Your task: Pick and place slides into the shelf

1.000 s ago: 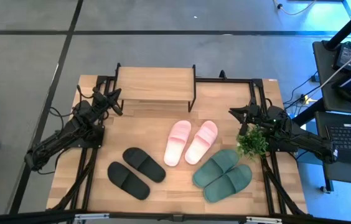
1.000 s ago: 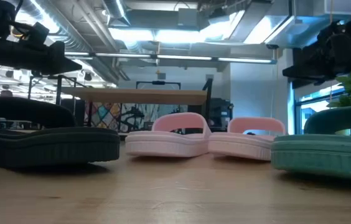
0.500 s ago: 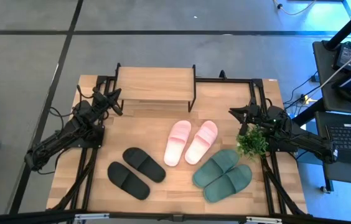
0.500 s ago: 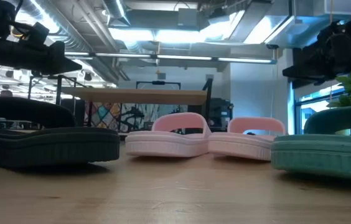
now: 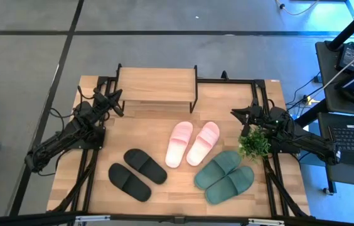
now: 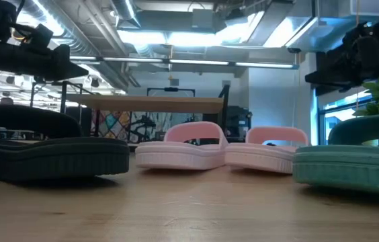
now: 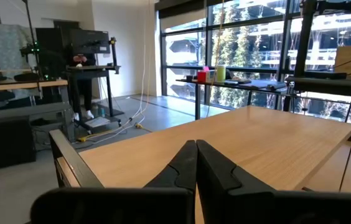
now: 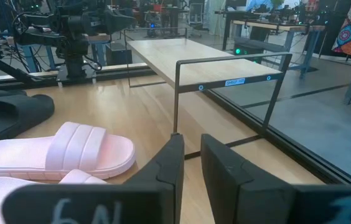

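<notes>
The shelf (image 5: 157, 86) stands at the table's far edge, its wood plank top bare. Two pale pink slides (image 5: 191, 143) lie side by side mid-table, soles down. Two black slides (image 5: 137, 174) lie near the front left, and two dark green slides (image 5: 225, 176) lie at the front right. My left gripper (image 5: 117, 100) hovers shut and level beside the shelf's left end; in its wrist view the fingers (image 7: 196, 163) point over the plank (image 7: 250, 137). My right gripper (image 5: 236, 114) hovers slightly open right of the pink slides, its fingers (image 8: 187, 155) pointing toward the shelf's frame (image 8: 225, 81).
A small green potted plant (image 5: 253, 143) stands just in front of my right gripper's arm, beside the green slides. A black metal frame (image 5: 227, 80) runs along the table's far and side edges. Bare wood lies between the shelf and the slides.
</notes>
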{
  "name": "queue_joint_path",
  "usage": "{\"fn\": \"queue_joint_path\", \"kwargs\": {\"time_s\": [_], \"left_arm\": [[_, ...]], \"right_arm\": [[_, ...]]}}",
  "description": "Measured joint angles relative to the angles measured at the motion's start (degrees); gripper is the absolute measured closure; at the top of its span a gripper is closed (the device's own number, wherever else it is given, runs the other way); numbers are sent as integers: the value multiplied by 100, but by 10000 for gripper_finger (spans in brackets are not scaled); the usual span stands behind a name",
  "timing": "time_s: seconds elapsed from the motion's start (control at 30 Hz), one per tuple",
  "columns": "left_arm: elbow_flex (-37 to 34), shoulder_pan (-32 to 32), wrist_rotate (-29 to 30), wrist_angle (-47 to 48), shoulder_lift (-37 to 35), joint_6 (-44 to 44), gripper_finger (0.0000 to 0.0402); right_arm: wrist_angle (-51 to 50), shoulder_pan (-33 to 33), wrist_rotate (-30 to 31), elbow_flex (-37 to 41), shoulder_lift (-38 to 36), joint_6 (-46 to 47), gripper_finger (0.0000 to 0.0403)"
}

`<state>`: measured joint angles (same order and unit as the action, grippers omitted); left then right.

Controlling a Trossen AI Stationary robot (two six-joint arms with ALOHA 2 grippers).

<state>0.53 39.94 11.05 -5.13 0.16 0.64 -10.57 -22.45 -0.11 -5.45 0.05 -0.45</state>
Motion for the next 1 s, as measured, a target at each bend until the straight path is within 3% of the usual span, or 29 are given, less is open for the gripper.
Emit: {"fn": "queue_joint_path", "kwargs": {"time_s": [1.0], "left_arm": [[-2,0,1,-2,-2,0,401]], "right_arm": [[237,-1,163,0,-1,48,345]]}}
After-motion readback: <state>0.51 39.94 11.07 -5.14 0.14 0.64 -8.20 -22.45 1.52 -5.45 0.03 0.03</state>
